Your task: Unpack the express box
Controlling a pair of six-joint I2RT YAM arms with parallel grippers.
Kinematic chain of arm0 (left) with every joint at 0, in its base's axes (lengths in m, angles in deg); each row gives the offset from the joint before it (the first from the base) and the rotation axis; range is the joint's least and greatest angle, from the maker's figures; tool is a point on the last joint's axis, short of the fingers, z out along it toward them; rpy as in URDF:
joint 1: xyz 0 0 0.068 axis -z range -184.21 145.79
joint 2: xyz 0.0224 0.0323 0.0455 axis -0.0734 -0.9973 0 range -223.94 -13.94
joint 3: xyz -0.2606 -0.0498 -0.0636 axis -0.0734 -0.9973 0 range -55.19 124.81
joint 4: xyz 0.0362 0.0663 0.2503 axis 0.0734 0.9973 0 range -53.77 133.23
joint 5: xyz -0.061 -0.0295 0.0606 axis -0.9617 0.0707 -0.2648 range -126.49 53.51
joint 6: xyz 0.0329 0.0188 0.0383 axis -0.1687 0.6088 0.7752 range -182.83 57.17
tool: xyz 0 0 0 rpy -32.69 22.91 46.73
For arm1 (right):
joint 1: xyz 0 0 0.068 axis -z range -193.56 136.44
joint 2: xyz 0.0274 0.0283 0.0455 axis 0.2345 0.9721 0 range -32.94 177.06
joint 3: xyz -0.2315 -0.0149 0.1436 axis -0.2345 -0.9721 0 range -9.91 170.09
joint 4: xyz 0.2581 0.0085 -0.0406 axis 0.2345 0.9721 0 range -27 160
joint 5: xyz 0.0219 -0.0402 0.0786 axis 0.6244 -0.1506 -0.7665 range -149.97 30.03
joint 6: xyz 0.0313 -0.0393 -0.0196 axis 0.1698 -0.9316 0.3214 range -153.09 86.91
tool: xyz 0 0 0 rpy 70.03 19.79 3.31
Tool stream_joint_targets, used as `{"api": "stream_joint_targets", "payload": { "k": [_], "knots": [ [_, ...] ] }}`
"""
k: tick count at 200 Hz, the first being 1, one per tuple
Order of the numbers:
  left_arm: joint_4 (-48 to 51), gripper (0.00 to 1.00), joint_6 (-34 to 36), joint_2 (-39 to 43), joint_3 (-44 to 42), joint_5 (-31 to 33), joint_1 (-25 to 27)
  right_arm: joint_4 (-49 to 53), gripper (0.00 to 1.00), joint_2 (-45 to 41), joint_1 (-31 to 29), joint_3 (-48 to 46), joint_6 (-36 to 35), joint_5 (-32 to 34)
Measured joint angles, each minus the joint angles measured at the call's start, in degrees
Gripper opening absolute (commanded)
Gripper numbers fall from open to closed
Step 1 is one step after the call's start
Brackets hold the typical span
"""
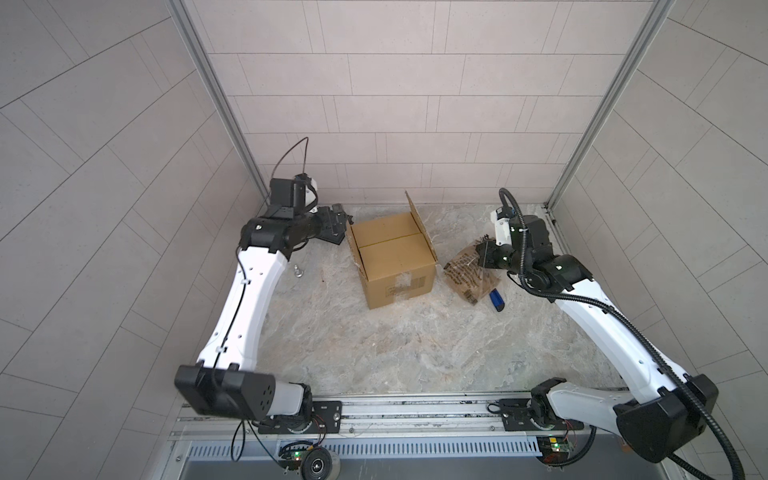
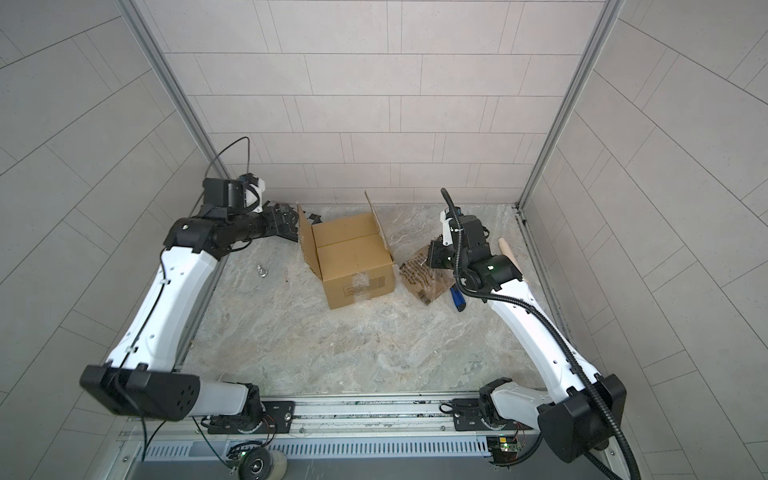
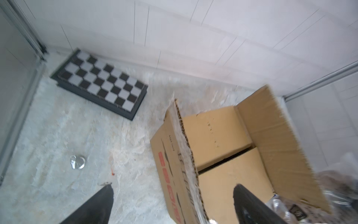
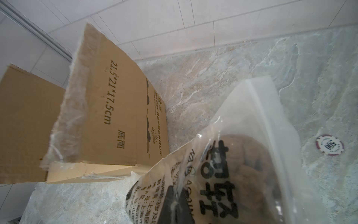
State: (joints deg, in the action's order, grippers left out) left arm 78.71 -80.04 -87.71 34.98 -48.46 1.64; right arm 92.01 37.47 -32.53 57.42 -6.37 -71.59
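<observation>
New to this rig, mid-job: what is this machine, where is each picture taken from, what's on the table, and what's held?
A pair of white robot arms works at a marble table. Both top views look down from overhead; each wrist view rides on one arm. The express box stands mid-table, outer flaps up, inner flaps folded down. The left gripper is open beside one raised flap. The right gripper is shut on a clear printed bag right of the box. Also there: a chequered board, a small metal piece, a blue object, a chip.
</observation>
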Motion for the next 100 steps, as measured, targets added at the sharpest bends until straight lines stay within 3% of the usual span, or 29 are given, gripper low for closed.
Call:
{"api": "stream_joint_targets", "payload": {
  "k": [19, 64, 72, 86, 100],
  "knots": [
    [-8.3, 1.0, -0.5, 12.6, -7.9, 3.6, 0.0, -3.5, 0.0, 4.7, 0.0, -1.3, -0.5, -1.3],
    [-24.0, 1.0, -1.9, 44.2, -35.8, 15.2, -0.1, -11.3, 0.0, 20.1, 0.0, -0.9, -1.7, -4.8],
    [-25.4, 1.0, -2.4, 47.9, -40.0, 17.4, -0.1, -11.7, 0.15, 23.1, 0.1, 0.3, -1.7, -5.4],
    [-26.9, 1.0, -3.3, 52.2, -46.4, 20.6, -0.1, -12.2, 0.52, 27.5, 0.2, 3.2, -1.7, -6.0],
    [-27.5, 1.0, -4.2, 54.5, -51.4, 23.5, -0.1, -12.0, 0.75, 29.1, 0.6, 5.2, -2.2, -5.9]
  ]
}}
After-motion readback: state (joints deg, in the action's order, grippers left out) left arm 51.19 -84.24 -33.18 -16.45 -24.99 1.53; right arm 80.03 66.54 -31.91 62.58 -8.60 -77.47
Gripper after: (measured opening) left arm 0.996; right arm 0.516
